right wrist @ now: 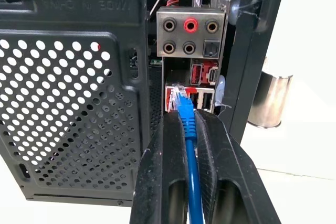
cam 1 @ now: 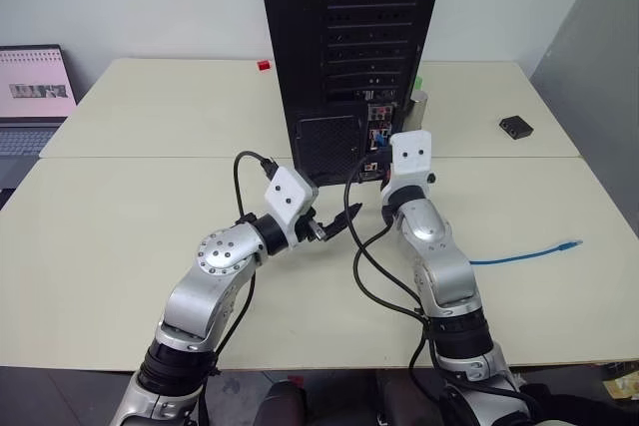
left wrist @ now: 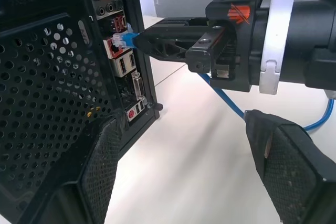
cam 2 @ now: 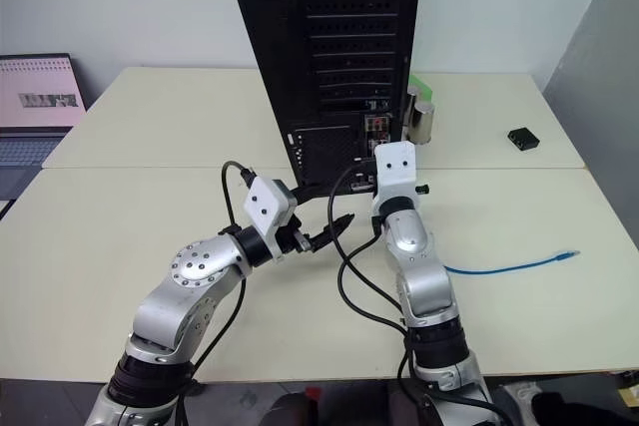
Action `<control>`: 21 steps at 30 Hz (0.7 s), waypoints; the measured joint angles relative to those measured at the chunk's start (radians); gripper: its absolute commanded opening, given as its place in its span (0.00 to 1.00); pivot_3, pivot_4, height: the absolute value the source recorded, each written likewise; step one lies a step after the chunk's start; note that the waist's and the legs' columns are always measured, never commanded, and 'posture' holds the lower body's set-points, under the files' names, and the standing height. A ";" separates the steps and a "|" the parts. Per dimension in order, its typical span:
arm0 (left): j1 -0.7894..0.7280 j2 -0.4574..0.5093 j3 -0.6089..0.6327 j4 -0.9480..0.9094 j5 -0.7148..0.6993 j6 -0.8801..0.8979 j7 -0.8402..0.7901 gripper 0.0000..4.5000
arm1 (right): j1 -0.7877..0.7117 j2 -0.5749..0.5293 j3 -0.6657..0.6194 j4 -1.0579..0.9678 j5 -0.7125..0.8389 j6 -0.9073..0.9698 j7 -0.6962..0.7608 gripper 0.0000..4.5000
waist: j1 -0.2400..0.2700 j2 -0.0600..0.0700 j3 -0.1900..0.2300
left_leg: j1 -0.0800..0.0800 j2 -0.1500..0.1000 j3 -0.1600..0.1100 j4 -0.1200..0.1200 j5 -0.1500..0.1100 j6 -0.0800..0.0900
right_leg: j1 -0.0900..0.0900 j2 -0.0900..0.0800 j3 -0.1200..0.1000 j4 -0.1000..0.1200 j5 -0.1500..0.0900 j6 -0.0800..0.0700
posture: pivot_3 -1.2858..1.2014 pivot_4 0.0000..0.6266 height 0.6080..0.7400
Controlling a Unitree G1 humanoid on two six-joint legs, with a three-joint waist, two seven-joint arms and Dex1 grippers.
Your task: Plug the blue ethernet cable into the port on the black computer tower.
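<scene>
The black computer tower stands upright at the middle back of the table, its rear panel facing me. My right gripper is shut on the blue ethernet cable just behind its plug. The plug's tip sits at the mouth of a port in the connector strip; how deep it sits I cannot tell. The rest of the cable trails over the table to the right. My left gripper is open and holds nothing, low beside the tower, left of the right gripper.
An open laptop sits at the far left. A small black box lies at the back right, and a metal cylinder stands right of the tower. A small red object lies left of the tower.
</scene>
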 measured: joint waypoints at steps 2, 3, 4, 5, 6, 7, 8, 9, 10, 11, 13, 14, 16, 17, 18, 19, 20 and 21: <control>-0.001 0.000 0.000 0.000 0.001 0.000 0.000 0.85 | 0.000 0.000 0.000 0.000 0.000 0.000 0.001 0.00 | 0.000 0.000 0.000 | 0.000 0.000 0.000 0.000 0.000 0.000 | 0.000 0.000 0.000 0.000 0.000 0.000 | 0.52 0.24 1.00; -0.001 0.000 0.000 0.001 0.001 -0.001 0.000 0.85 | 0.000 0.000 0.000 0.001 0.000 0.000 0.001 0.00 | 0.000 0.000 0.000 | 0.000 0.000 0.000 0.000 0.000 0.000 | 0.000 0.000 0.000 0.000 0.000 0.000 | 0.52 0.24 1.00; -0.001 0.000 0.000 0.004 0.002 -0.001 -0.001 0.85 | 0.001 0.000 0.001 0.003 0.000 0.000 0.002 0.00 | 0.000 0.000 0.000 | 0.000 0.000 0.000 0.000 0.000 0.000 | 0.000 0.000 0.000 0.000 0.000 0.000 | 0.52 0.24 1.00; -0.001 0.000 0.000 0.006 0.002 -0.002 -0.001 0.85 | 0.001 0.000 0.002 0.004 -0.001 0.000 0.002 0.00 | 0.000 0.000 0.000 | 0.000 0.000 0.000 0.000 0.000 0.000 | 0.000 0.000 0.000 0.000 0.000 0.000 | 0.52 0.24 1.00; -0.001 0.000 0.000 0.009 0.002 -0.002 -0.001 0.85 | 0.001 0.000 0.002 0.004 -0.001 0.000 0.003 0.00 | 0.000 0.000 0.000 | 0.000 0.000 0.000 0.000 0.000 0.000 | 0.000 0.000 0.000 0.000 0.000 0.000 | 0.52 0.24 1.00; -0.001 0.000 0.000 0.011 0.002 -0.002 -0.001 0.85 | 0.001 0.000 0.002 0.005 -0.001 0.000 0.003 0.00 | 0.000 0.000 0.000 | 0.000 0.000 0.000 0.000 0.000 0.000 | 0.000 0.000 0.000 0.000 0.000 0.000 | 0.52 0.24 1.00; -0.001 0.000 0.000 0.012 0.002 -0.002 -0.001 0.85 | 0.001 0.000 0.002 0.006 -0.001 0.000 0.002 0.00 | 0.000 0.000 0.000 | 0.000 0.000 0.000 0.000 0.000 0.000 | 0.000 0.000 0.000 0.000 0.000 0.000 | 0.52 0.24 1.00; -0.001 0.000 0.000 0.013 0.003 -0.002 -0.002 0.85 | 0.001 0.000 0.002 0.008 -0.001 0.000 0.002 0.00 | 0.000 0.000 0.000 | 0.000 0.000 0.000 0.000 0.000 0.000 | 0.000 0.000 0.000 0.000 0.000 0.000 | 0.52 0.24 1.00; -0.001 0.000 0.000 0.013 0.003 -0.002 -0.002 0.85 | 0.001 0.000 0.001 0.011 -0.001 0.000 0.001 0.00 | 0.000 0.000 0.000 | 0.000 0.000 0.000 0.000 0.000 0.000 | 0.000 0.000 0.000 0.000 0.000 0.000 | 0.52 0.24 1.00; -0.001 0.000 0.000 0.014 0.003 -0.002 -0.002 0.85 | 0.001 0.001 0.000 0.015 0.000 0.000 0.000 0.00 | 0.000 0.000 0.000 | 0.000 0.000 0.000 0.000 0.000 0.000 | 0.000 0.000 0.000 0.000 0.000 0.000 | 0.52 0.24 1.00; -0.002 0.000 0.000 0.015 0.003 -0.003 -0.002 0.85 | 0.001 0.004 -0.003 0.020 0.000 0.002 0.000 0.00 | 0.000 0.000 0.000 | 0.000 0.000 0.000 0.000 0.000 0.000 | 0.000 0.000 0.000 0.000 0.000 0.000 | 0.52 0.24 1.00; -0.002 0.000 0.000 0.017 0.003 -0.003 -0.002 0.85 | 0.001 0.008 -0.005 0.024 0.001 0.006 -0.001 0.00 | 0.000 0.000 0.000 | 0.000 0.000 0.000 0.000 0.000 0.000 | 0.000 0.000 0.000 0.000 0.000 0.000 | 0.52 0.24 1.00; -0.003 0.000 0.000 0.018 0.003 -0.003 -0.002 0.85 | 0.000 0.014 -0.012 0.029 0.002 0.010 -0.001 0.00 | 0.000 0.000 0.000 | 0.000 0.000 0.000 0.000 0.000 0.000 | 0.000 0.000 0.000 0.000 0.000 0.000 | 0.52 0.24 1.00; -0.003 -0.001 0.000 0.018 0.003 -0.004 -0.002 0.85 | 0.000 0.015 -0.016 0.031 0.003 0.010 -0.001 0.00 | 0.000 0.000 0.000 | 0.000 0.000 0.000 0.000 0.000 0.000 | 0.000 0.000 0.000 0.000 0.000 0.000 | 0.52 0.24 1.00; -0.003 -0.001 0.000 0.018 0.003 -0.004 -0.002 0.85 | 0.000 0.016 -0.021 0.031 0.003 0.010 -0.001 0.00 | 0.000 0.000 0.000 | 0.000 0.000 0.000 0.000 0.000 0.000 | 0.000 0.000 0.000 0.000 0.000 0.000 | 0.52 0.24 1.00; -0.003 -0.001 0.000 0.018 0.003 -0.004 -0.002 0.85 | -0.001 0.017 -0.024 0.031 0.005 0.010 -0.001 0.00 | 0.000 0.000 0.000 | 0.000 0.000 0.000 0.000 0.000 0.000 | 0.000 0.000 0.000 0.000 0.000 0.000 | 0.52 0.24 1.00; -0.003 -0.002 0.000 0.018 0.003 -0.004 -0.001 0.85 | -0.003 0.019 -0.030 0.031 0.008 0.010 -0.001 0.00 | 0.000 0.000 0.000 | 0.000 0.000 0.000 0.000 0.000 0.000 | 0.000 0.000 0.000 0.000 0.000 0.000 | 0.52 0.24 1.00; -0.003 -0.002 0.000 0.018 0.003 -0.004 -0.002 0.85 | -0.005 0.021 -0.033 0.031 0.010 0.010 -0.001 0.00 | 0.000 0.000 0.000 | 0.000 0.000 0.000 0.000 0.000 0.000 | 0.000 0.000 0.000 0.000 0.000 0.000 | 0.52 0.24 1.00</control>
